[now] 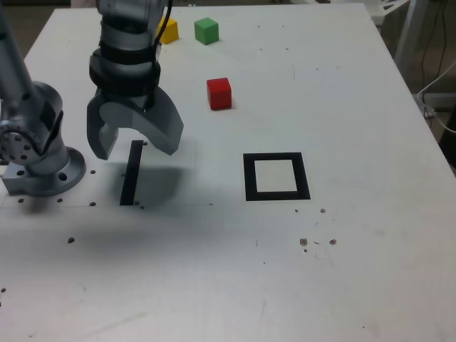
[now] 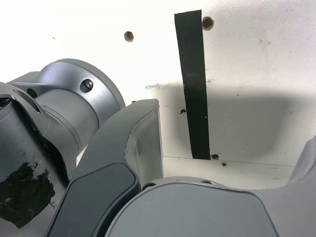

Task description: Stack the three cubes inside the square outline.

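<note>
My gripper [image 1: 135, 147] hangs open over the table at the exterior view's left, its two grey fingers spread and nothing between them. The red cube [image 1: 219, 93] sits alone near the table's middle, to the right of the gripper and farther back. The yellow cube [image 1: 168, 30] and the green cube [image 1: 206, 30] stand side by side at the back; the arm hides part of the yellow one. The square outline [image 1: 276, 176], black with a white centre, lies flat to the right of the gripper with nothing inside it. In the wrist view the open gripper [image 2: 232, 136] shows no cube.
A straight black strip [image 1: 131, 173] [image 2: 193, 84] lies on the table right under the gripper. The arm's grey base [image 1: 39, 160] [image 2: 74, 98] stands at the exterior view's left edge. Small screw holes [image 1: 316, 241] dot the white table [image 1: 342, 271].
</note>
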